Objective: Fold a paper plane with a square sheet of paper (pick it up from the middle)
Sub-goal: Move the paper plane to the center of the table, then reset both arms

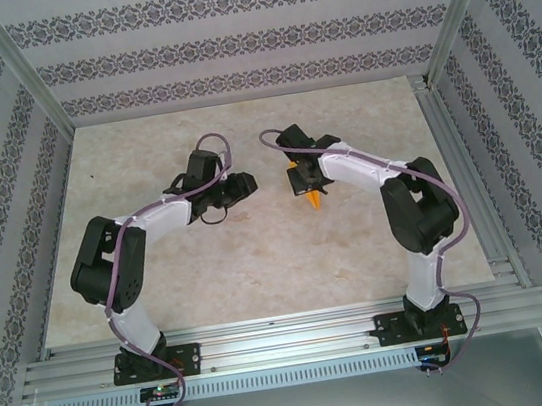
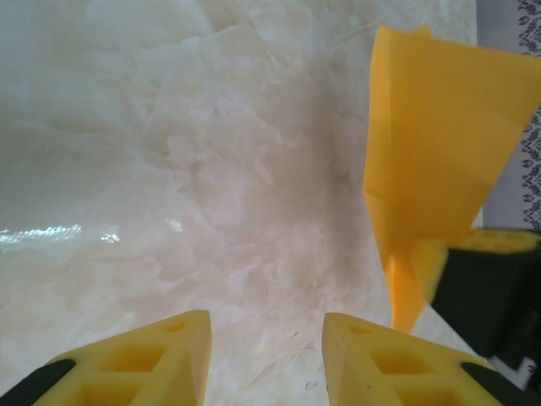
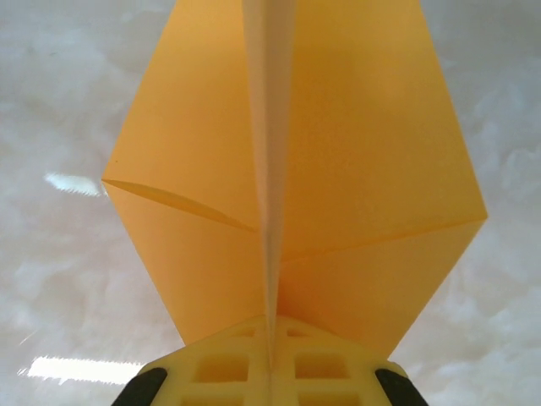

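Right claw (image 3: pixel 270 359) pressed together on paper plane (image 3: pixel 355 169), pinching centre ridge; plane looks lifted off counter (image 1: pixel 260 265). Left claw (image 2: pixel 266 351) part spread, empty. Plane just to its right, long axis far-to-near, tip toward arm bases.

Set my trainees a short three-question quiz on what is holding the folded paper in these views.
1. True or false: the left arm's jaws are clamped on the paper plane.
2. What holds the plane? A the left arm's jaws; B the right arm's jaws; C neither.
3. Fill in: the plane's paper is ____ in colour.
Key: 1 false, they stand apart with nothing between them; 2 B; 3 orange-yellow.
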### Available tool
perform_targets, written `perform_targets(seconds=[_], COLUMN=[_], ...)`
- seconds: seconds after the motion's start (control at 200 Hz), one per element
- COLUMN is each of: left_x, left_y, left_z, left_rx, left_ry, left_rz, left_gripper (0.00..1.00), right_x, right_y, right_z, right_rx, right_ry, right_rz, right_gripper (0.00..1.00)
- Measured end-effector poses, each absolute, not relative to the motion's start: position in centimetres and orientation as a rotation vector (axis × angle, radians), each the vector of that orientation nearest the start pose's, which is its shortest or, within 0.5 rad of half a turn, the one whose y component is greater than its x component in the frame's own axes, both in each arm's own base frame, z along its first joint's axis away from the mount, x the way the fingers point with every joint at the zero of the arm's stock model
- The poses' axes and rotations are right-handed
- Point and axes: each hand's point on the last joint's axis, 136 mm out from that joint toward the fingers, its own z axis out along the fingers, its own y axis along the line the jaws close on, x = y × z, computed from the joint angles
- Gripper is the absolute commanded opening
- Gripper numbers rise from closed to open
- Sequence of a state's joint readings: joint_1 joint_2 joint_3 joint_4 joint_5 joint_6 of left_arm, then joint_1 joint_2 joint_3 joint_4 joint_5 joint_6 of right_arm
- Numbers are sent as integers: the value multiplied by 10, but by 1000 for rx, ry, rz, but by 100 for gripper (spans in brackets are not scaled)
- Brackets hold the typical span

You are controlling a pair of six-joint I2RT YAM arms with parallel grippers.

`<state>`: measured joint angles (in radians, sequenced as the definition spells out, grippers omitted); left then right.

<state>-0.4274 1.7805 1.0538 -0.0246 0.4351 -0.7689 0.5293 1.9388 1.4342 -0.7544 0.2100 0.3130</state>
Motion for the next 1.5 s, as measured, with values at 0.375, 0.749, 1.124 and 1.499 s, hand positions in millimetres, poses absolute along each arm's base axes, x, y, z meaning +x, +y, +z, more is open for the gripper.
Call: perform_targets(seconds=[0.375,0.749,1.124,1.499], left_x=[395,396,378,385], left_y=[-250,-234,-110,-13], left_z=[101,128,150,139], left_rx=[-207,-205,-341,-324], left_ry=[2480,2410,2188,2096], left_rz=[-1059,-966,-292,374], left_gripper=[41,44,100,100], right_x=[395,392,347,357], right_y=[186,173,0,-47], right_z=[31,181,178,83], right_rx=[-283,-229,223,231], right_ry=[2843,2548,2199,2182], right_rz=[-150,-7,-246,-371], right_gripper=[34,55,98,98])
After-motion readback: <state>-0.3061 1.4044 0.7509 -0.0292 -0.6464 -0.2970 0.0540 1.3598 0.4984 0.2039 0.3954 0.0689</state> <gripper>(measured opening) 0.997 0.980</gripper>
